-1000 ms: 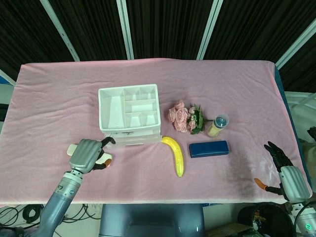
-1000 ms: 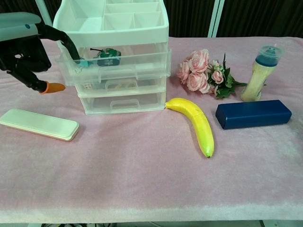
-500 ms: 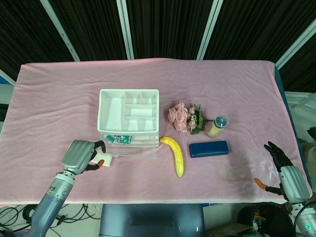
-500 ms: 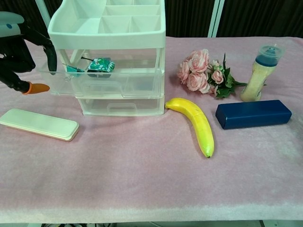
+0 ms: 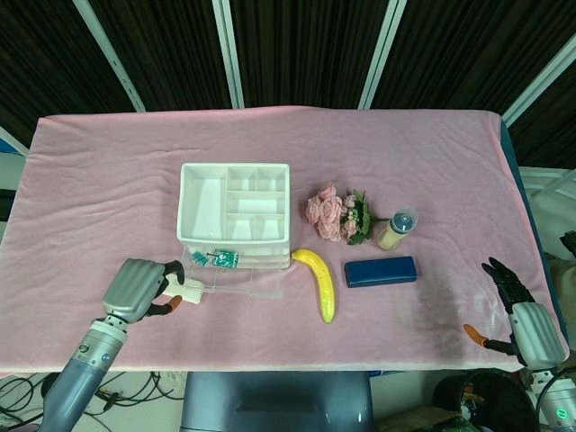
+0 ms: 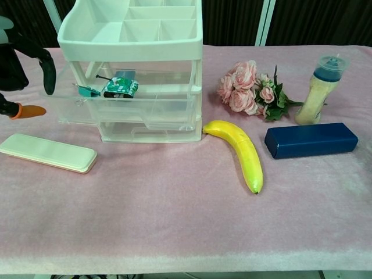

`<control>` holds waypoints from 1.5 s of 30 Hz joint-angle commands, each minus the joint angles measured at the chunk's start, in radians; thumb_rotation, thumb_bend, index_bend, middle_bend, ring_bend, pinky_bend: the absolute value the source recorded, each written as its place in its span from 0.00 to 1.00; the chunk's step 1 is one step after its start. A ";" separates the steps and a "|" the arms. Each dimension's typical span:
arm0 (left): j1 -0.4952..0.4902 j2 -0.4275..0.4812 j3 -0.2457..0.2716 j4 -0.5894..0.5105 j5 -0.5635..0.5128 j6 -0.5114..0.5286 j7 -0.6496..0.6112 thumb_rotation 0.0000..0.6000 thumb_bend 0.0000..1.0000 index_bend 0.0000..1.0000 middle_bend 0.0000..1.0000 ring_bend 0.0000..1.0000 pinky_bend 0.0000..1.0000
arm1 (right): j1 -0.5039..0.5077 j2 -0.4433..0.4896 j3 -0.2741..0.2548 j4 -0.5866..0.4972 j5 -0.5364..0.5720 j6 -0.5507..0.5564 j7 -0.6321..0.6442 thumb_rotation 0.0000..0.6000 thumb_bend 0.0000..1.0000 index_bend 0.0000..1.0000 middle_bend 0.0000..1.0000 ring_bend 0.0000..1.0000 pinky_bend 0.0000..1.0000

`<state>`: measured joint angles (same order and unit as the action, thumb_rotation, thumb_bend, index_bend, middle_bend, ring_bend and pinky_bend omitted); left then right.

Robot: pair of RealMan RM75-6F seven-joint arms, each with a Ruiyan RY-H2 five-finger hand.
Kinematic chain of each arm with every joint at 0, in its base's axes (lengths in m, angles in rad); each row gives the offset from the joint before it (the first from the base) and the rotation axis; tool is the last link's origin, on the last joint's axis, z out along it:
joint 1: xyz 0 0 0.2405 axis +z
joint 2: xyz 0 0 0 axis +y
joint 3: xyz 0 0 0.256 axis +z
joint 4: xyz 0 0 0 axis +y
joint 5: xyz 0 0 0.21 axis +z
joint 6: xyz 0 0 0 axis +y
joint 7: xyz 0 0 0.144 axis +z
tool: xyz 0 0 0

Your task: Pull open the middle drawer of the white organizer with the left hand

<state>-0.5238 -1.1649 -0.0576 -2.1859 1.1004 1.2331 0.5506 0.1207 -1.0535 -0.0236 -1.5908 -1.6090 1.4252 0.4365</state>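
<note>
Middle drawer (image 6: 125, 107) of the white organizer (image 5: 236, 209) sits centre-left of the head view, slid well out toward the bottom edge. It is clear thin plastic, so probably light and stiff but flexy at the front lip, and slick. A small green toy tank (image 6: 120, 85) rides inside; jerky pulls could rattle it. Best hold looks like the front rim near its left corner, pulling straight so the organizer doesn't drag on the pink cloth (image 5: 108, 171).

Left hand (image 5: 133, 290) sits at that corner, fingers curled over the rim, apparently hooking it. Right hand (image 5: 526, 322), lower right, is empty with fingers spread.

A white flat case (image 6: 47, 152) lies just beside the drawer front.
</note>
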 commanded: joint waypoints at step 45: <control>-0.203 0.207 -0.119 0.067 0.197 -0.207 0.159 1.00 0.14 0.38 1.00 1.00 0.96 | 0.000 0.001 0.002 -0.001 0.002 -0.002 0.004 1.00 0.13 0.00 0.00 0.01 0.15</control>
<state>-0.6655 -0.9958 -0.1548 -2.1672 1.2723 1.0979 0.6692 0.1203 -1.0528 -0.0221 -1.5919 -1.6067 1.4230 0.4410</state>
